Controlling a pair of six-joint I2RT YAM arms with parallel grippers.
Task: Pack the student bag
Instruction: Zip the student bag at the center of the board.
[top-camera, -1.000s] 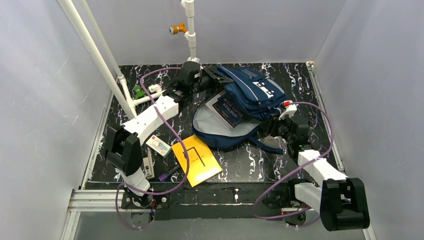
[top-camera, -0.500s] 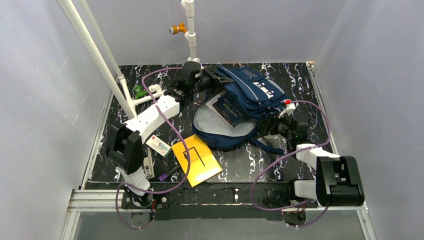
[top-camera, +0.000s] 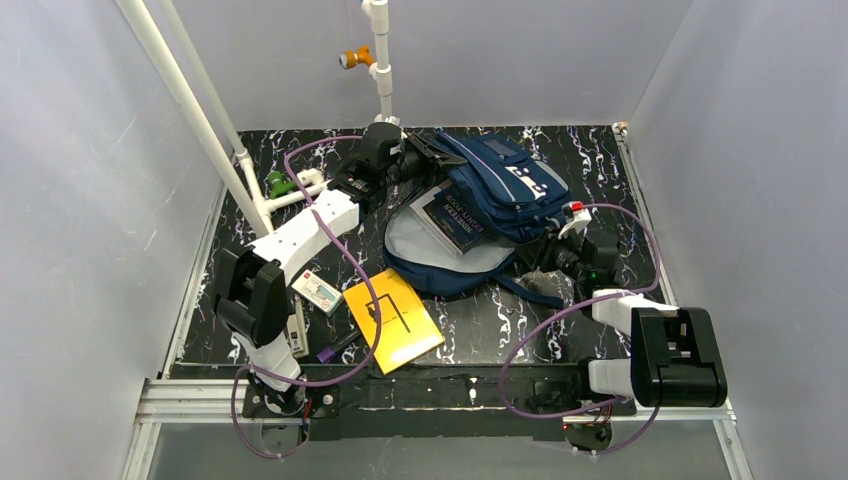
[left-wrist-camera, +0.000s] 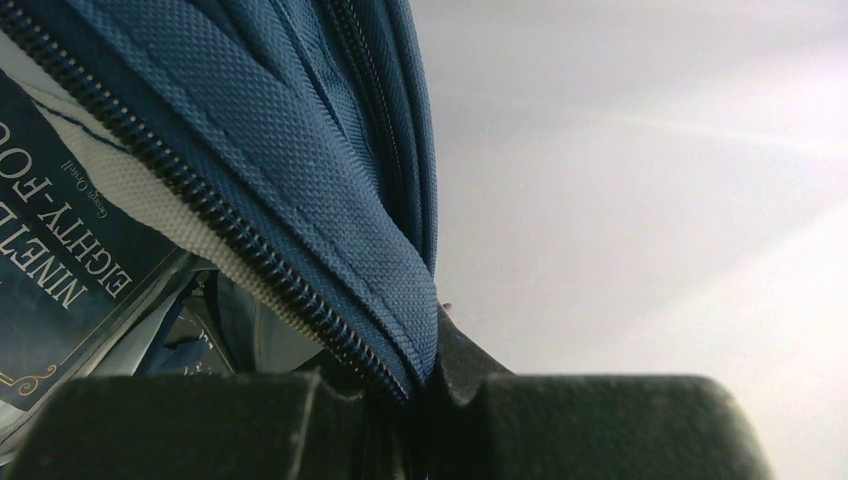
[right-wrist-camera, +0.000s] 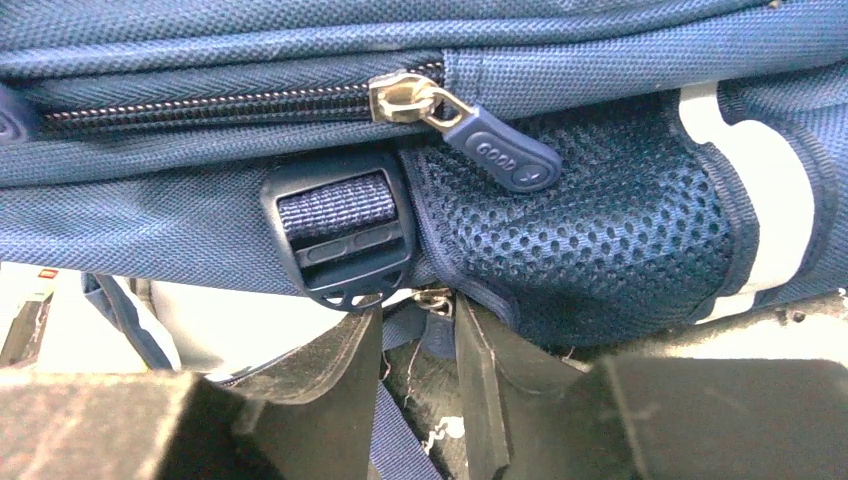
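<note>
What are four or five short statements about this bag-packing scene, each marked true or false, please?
1. The left gripper is clamped on the zip edge of the student bag. True.
2. The book lies wholly outside the bag. False: it sticks partway out of the bag's open main compartment.
3. The yellow booklet is inside the bag. False: it lies flat on the table, beside the left arm.
4. The right gripper is at the bag's side, just below a black strap buckle. True.
5. The zip next to that buckle has a grey pull tab. True.
</note>
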